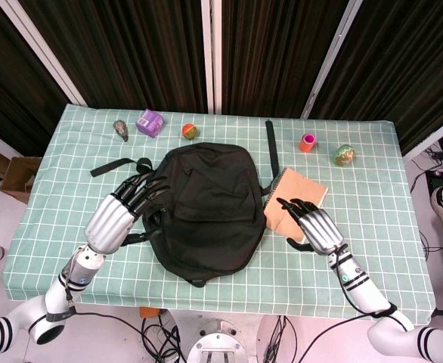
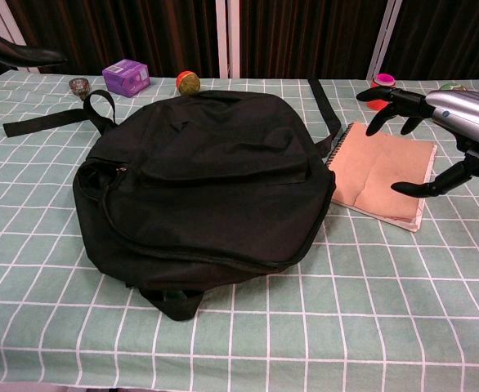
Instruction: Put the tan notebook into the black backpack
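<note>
The black backpack (image 1: 206, 208) (image 2: 207, 180) lies flat in the middle of the green checked table, its zip partly open at the left side. The tan spiral notebook (image 1: 301, 193) (image 2: 378, 171) lies flat just right of it, its coil edge next to the bag. My right hand (image 1: 314, 225) (image 2: 448, 135) hovers over the notebook's right part with fingers spread and nothing in them; the thumb hangs close above the cover. My left hand (image 1: 125, 210) is high above the bag's left edge, fingers apart, holding nothing.
Along the far edge stand a grey lump (image 1: 121, 128), a purple cube (image 1: 149, 122) (image 2: 126, 77), an orange-green ball (image 1: 190, 131) (image 2: 188, 82), a pink-red cup (image 1: 308, 141) (image 2: 382, 85) and a green ball (image 1: 345, 155). Backpack straps (image 1: 271, 147) (image 2: 47, 121) trail onto the cloth.
</note>
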`<state>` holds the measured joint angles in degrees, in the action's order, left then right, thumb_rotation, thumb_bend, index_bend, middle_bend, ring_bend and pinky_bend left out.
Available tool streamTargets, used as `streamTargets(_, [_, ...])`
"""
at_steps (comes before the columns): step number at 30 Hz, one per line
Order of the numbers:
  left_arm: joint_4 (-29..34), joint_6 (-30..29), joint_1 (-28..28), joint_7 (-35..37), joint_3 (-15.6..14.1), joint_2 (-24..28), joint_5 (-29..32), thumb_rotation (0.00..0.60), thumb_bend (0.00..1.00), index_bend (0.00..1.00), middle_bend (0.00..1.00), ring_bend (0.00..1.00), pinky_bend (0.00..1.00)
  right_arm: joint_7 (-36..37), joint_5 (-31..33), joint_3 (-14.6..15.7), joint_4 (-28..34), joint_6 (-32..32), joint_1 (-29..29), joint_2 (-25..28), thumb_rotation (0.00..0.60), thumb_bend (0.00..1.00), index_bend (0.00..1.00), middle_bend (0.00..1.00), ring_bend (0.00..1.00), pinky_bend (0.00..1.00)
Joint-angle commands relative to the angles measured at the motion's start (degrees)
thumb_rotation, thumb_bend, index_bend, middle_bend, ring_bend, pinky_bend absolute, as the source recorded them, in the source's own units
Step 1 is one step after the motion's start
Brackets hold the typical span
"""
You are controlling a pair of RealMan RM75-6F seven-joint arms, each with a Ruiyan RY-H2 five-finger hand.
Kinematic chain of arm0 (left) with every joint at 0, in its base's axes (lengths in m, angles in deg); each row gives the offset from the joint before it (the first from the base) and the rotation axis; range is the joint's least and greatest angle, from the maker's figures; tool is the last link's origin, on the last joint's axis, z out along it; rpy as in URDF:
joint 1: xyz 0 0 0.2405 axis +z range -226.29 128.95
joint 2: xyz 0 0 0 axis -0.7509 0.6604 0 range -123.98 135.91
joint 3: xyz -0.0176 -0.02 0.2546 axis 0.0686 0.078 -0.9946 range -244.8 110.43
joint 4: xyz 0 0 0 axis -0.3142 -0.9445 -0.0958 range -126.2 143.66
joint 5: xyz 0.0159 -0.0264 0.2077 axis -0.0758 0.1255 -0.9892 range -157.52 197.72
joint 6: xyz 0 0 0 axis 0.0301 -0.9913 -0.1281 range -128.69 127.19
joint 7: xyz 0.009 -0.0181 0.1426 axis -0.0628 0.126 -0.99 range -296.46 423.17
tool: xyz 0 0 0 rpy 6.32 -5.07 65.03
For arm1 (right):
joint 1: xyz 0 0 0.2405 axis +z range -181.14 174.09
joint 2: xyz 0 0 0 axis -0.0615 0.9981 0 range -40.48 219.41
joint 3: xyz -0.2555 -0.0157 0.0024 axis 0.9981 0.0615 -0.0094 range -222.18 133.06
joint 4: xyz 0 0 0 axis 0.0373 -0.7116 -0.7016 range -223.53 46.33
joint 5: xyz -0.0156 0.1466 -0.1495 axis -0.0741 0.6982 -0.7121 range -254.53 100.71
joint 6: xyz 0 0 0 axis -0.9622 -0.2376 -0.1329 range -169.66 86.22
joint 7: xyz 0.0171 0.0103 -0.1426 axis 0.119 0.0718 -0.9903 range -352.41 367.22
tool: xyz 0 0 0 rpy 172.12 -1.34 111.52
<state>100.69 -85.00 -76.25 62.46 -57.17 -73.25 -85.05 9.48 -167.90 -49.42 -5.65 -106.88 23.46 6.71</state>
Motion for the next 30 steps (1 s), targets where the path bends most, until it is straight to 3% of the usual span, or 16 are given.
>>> streamTargets(1, [-0.8,0.7,-0.3,0.5,-0.2,-0.1,1.6,0.6,0.0,0.14,0.13,0.09,0.22,0.8,-0.2,0.6,-0.3,-1.0,-0.4,0.9,0.6,0.21,0.07,0.27,0.13,0.29])
streamTargets(6, [-1.4,1.6,1.2,1.4,-2.2,1.4,4.3,0.6,0.0,0.14,0.13,0.09,0.22,2.4,-2.2,2.7,1.1,-5.4,-3.1,5.9,0.6,0.21,0.08,0.28,0.13,0.29])
streamTargets(15, [0.4,5.8,6.1,-0.2,-10.3,6.9,7.7,0.6,0.0,0.15,0.13,0.09,0.22,2.6,-4.0,5.9,9.1,-18.3,-12.2,20.5,0.6,0.22,0.13,0.32,0.15,0.3])
streamTargets(22, [2.2,9.9,5.2,-1.9,-13.0,3.6,5.9,0.6,0.0,0.16,0.14,0.09,0.22,2.4,-3.3,4.7,10.4,-22.2,-14.5,23.0,0.6,0.22,0.13,0.31,0.15,0.31])
streamTargets(30, [3.3,20.0,0.3,-5.9,-12.0,-2.4,8.6,0.6,0.0,0.18,0.15,0.09,0.22,1.4,-4.3,4.4,11.3,-21.3,-14.3,22.7,0.6,0.22,0.13,0.31,0.15,0.31])
